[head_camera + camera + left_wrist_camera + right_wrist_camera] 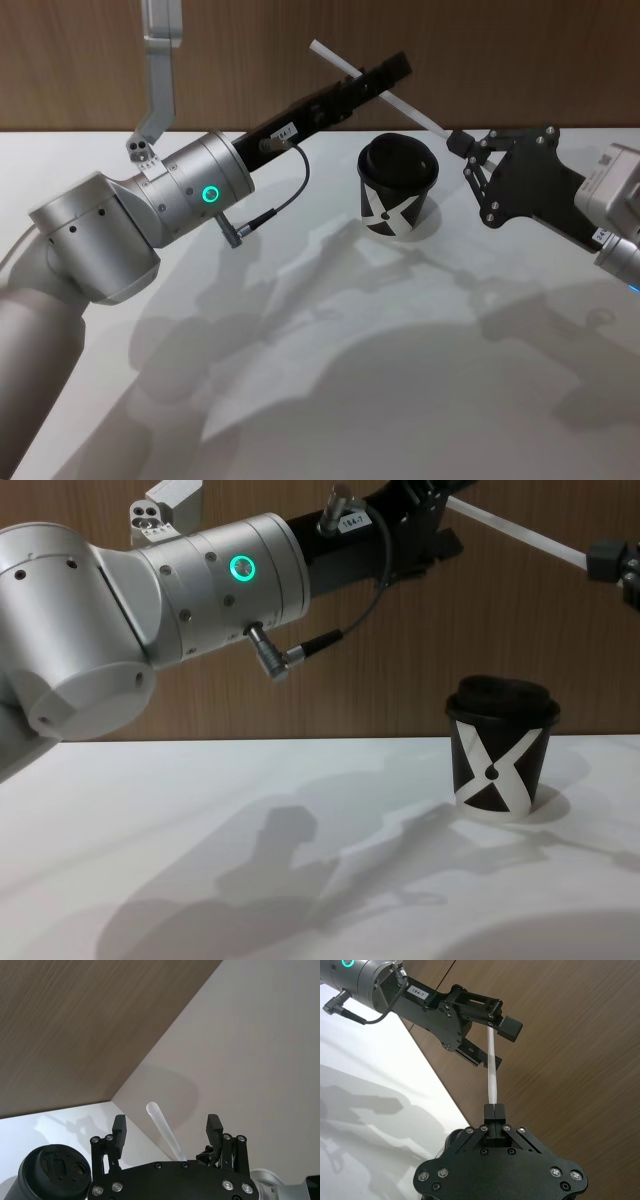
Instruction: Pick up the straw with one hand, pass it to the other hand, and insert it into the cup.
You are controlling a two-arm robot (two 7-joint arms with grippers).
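One straw: right fingers pinch its end; left fingers apart either side

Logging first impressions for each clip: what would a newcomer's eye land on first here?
The white straw hangs in mid-air between the two arms. The right claw is shut on one end, and the left claw straddles it with open fingers. Next comes the black lidded cup with its white X, standing on the white table below the straw.
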